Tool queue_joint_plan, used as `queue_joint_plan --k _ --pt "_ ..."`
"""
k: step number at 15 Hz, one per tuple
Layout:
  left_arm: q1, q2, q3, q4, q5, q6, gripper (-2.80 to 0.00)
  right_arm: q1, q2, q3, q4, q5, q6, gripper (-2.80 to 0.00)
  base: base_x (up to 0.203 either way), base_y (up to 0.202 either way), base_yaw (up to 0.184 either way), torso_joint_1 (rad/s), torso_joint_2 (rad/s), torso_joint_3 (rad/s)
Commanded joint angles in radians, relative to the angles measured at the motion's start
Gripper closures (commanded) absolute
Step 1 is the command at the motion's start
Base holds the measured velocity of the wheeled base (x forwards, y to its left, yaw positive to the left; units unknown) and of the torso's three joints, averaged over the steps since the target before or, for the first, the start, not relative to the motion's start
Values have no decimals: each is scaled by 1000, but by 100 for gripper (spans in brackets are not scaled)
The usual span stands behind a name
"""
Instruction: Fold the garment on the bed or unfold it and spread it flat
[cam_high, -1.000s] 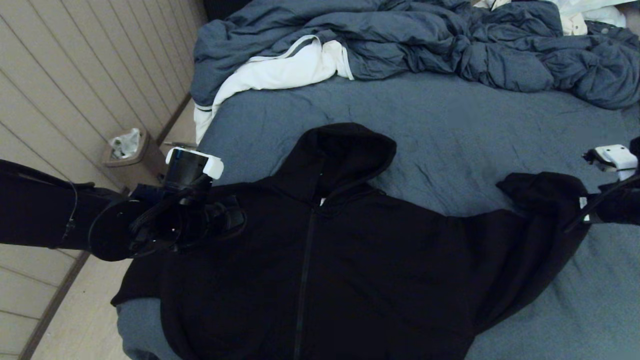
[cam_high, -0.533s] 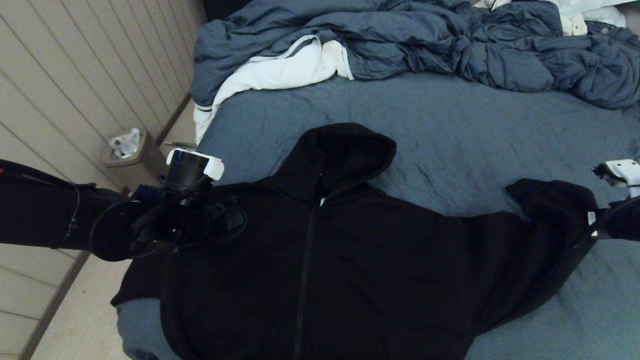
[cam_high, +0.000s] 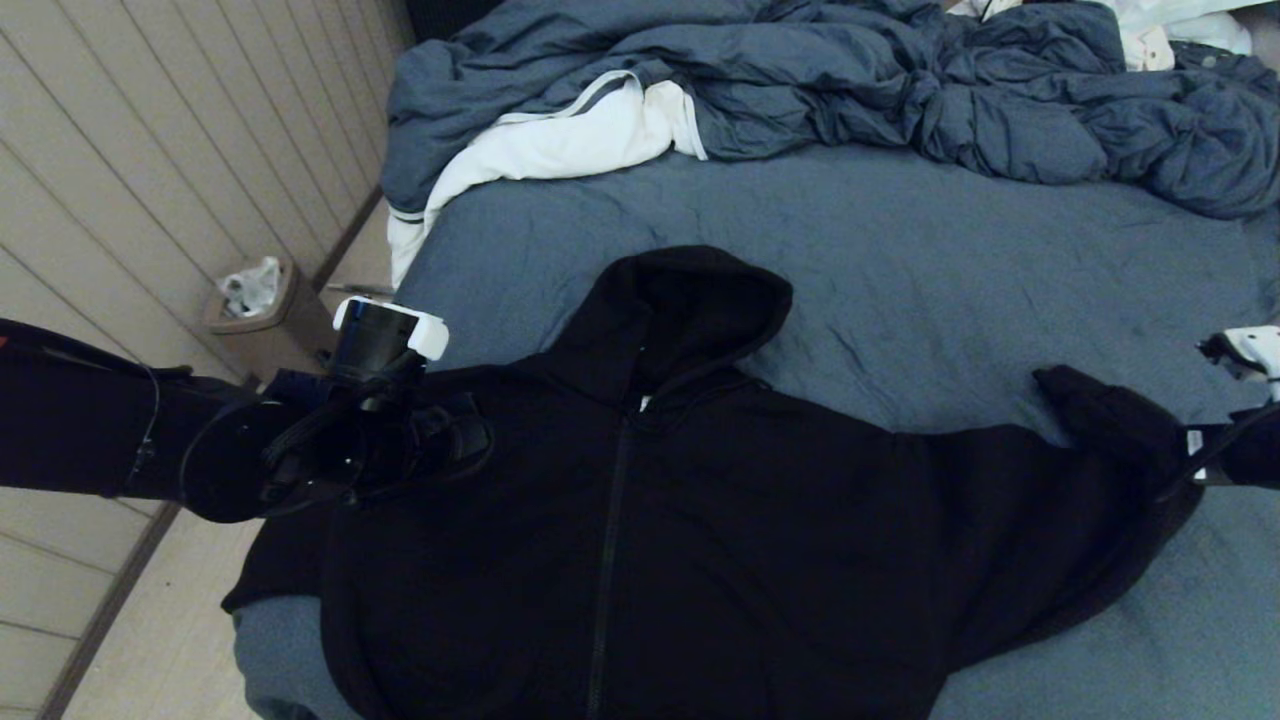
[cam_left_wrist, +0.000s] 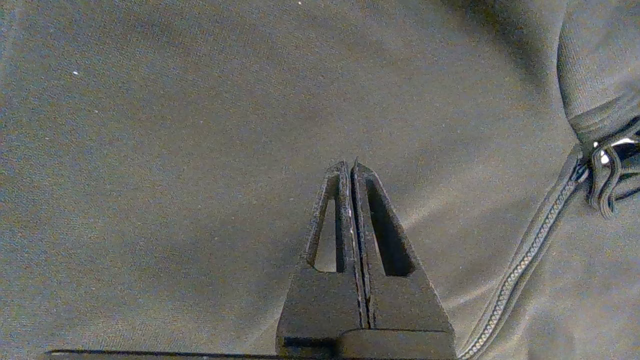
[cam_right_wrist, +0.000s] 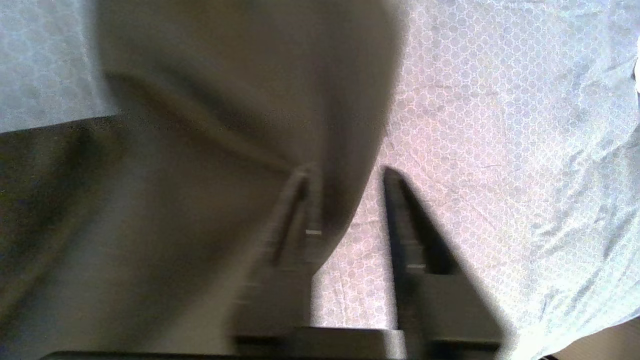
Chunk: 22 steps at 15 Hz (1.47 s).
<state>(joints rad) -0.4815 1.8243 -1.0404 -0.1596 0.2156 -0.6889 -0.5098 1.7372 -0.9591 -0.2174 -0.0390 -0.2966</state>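
The black hoodie (cam_high: 700, 520) lies face up on the bed's blue-grey sheet (cam_high: 950, 250), zipper closed and hood pointing away from me. My left gripper (cam_high: 470, 440) hovers over the shoulder on the left side; in the left wrist view the gripper (cam_left_wrist: 348, 165) is shut and empty above plain black fabric, with the zipper (cam_left_wrist: 525, 260) to one side. My right gripper (cam_high: 1195, 455) is at the end of the outstretched sleeve (cam_high: 1100, 420). Seen from the right wrist, that gripper (cam_right_wrist: 349, 171) is open, the sleeve (cam_right_wrist: 225, 125) against one finger and bare sheet (cam_right_wrist: 500, 125) showing between the fingers.
A rumpled blue-grey duvet (cam_high: 800, 80) and a white cloth with grey stripes (cam_high: 560, 140) are heaped at the far end of the bed. A small bin (cam_high: 255, 300) stands on the floor by the panelled wall, beyond the bed's left edge.
My right gripper has moved right and toward the near side, drawing the sleeve end out with it so the sleeve lies straighter. The left arm has not moved.
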Motion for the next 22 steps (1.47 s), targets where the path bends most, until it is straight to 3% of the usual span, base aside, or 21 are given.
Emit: queue_joint_plan --k 1,6,9,10,12,13,15,17,19,22 --pt "0 0 0 -1 2 -4 0 1 -2 0 0 8 -1 -280 0 0 0 0 0 0" --pt "0 -4 0 -1 2 -4 0 -20 -35 4 1 43 -2 -280 0 0 0 0 0 0" --pt "0 -25 0 0 7 -4 0 -32 -117 9 11 105 2 -280 0 0 0 0 0 0" --pt "0 -52 1 5 8 -2 0 -33 -160 18 13 122 3 0 0 0 0 0 0 0" --pt "1 -134 2 23 7 6 0 -33 -248 22 65 158 17 0 0 0 0 0 0 0" --pt "2 -181 3 36 9 11 0 -32 -295 13 136 197 32 -280 0 0 0 0 0 0" --pt "9 -289 22 54 11 47 0 -33 -380 -28 343 358 75 -280 0 0 0 0 0 0" --pt "51 -417 37 124 14 95 0 -29 -437 -74 539 462 133 -280 0 0 0 0 0 0" --pt "110 -546 20 278 15 113 0 -20 -484 -90 660 549 200 -280 0 0 0 0 0 0" --pt "212 -736 -7 513 37 143 0 21 -519 -112 890 613 226 -280 0 0 0 0 0 0"
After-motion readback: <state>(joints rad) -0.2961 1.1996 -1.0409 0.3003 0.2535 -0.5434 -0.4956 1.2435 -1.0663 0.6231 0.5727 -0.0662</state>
